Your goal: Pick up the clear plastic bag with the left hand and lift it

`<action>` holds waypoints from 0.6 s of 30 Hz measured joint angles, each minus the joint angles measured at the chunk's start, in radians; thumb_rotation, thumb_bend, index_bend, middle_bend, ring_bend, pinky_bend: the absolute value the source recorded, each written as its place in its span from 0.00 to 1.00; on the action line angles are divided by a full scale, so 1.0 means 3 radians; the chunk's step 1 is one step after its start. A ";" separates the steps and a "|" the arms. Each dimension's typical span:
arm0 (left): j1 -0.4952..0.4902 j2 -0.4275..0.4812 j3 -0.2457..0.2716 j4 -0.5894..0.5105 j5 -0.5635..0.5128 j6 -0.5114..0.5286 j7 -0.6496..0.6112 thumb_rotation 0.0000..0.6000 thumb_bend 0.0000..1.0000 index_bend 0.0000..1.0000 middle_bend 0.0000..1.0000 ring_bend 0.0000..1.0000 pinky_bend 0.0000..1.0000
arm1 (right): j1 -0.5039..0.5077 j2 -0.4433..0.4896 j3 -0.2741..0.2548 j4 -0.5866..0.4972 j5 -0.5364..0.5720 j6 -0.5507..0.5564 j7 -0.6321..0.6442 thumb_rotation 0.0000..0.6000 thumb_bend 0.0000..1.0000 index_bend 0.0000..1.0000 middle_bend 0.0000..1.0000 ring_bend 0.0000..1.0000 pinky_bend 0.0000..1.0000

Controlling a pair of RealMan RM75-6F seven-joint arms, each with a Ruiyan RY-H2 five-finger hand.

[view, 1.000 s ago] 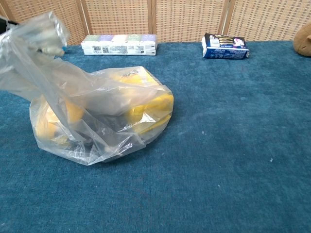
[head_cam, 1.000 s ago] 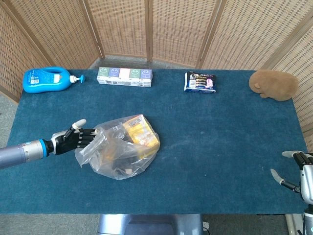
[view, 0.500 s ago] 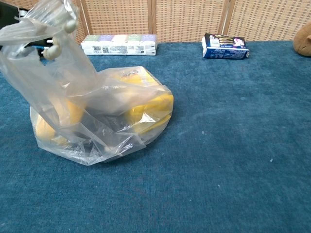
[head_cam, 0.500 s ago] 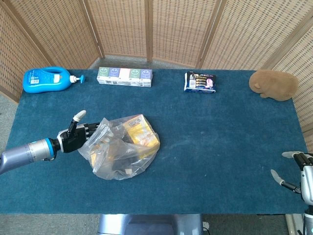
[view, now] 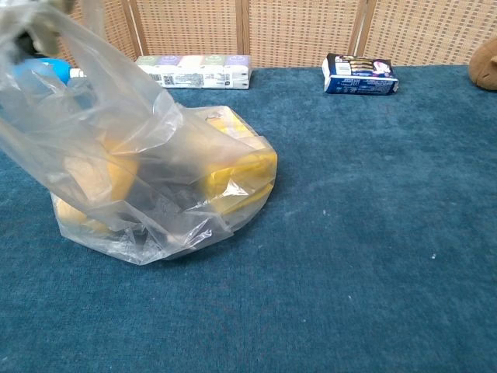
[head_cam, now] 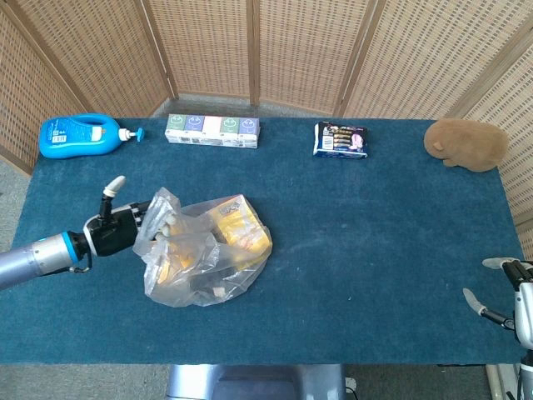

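The clear plastic bag point(head_cam: 208, 250) holds yellow boxes and dark items and lies on the blue table point(head_cam: 375, 225), left of centre. My left hand point(head_cam: 123, 227) is at the bag's left side. Its fingers grip the loose upper edge of the plastic, with the thumb sticking up. In the chest view the bag point(view: 163, 179) has its bottom on the cloth, and its loose top is drawn up toward the upper left corner. There the left hand is only a blur behind the plastic. My right hand point(head_cam: 510, 292) is at the table's near right corner, fingers apart and holding nothing.
A blue pump bottle point(head_cam: 79, 136) lies at the far left. A row of tissue packs point(head_cam: 212, 129) and a dark blue packet point(head_cam: 341, 140) sit along the back edge. A brown plush toy point(head_cam: 466, 143) is at the far right. Wicker screens stand behind the table.
My left hand closed on the bag's loose edge and moved up and to the left, drawing the plastic taller. The bag's contents stayed on the table. The right hand did not move.
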 measured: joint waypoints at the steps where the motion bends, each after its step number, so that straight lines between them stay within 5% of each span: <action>1: 0.0017 0.0009 0.0017 0.0033 0.0015 0.0014 0.0007 0.00 0.13 0.25 0.45 0.47 0.50 | 0.0001 0.0000 0.0000 0.0002 -0.0001 -0.0002 0.0005 0.68 0.27 0.37 0.41 0.40 0.25; 11: 0.0097 0.0048 0.0175 0.0237 0.0134 0.0062 -0.0119 0.00 0.10 0.32 0.54 0.58 0.65 | 0.0028 0.0002 0.0002 -0.0001 -0.0017 -0.0032 -0.0001 0.68 0.27 0.37 0.41 0.40 0.25; 18: -0.0058 0.0059 0.0286 0.0216 0.0278 -0.0109 -0.0007 0.00 0.06 0.32 0.54 0.56 0.52 | 0.0029 0.0008 0.0003 -0.0022 -0.0021 -0.0028 -0.0020 0.68 0.27 0.37 0.41 0.40 0.25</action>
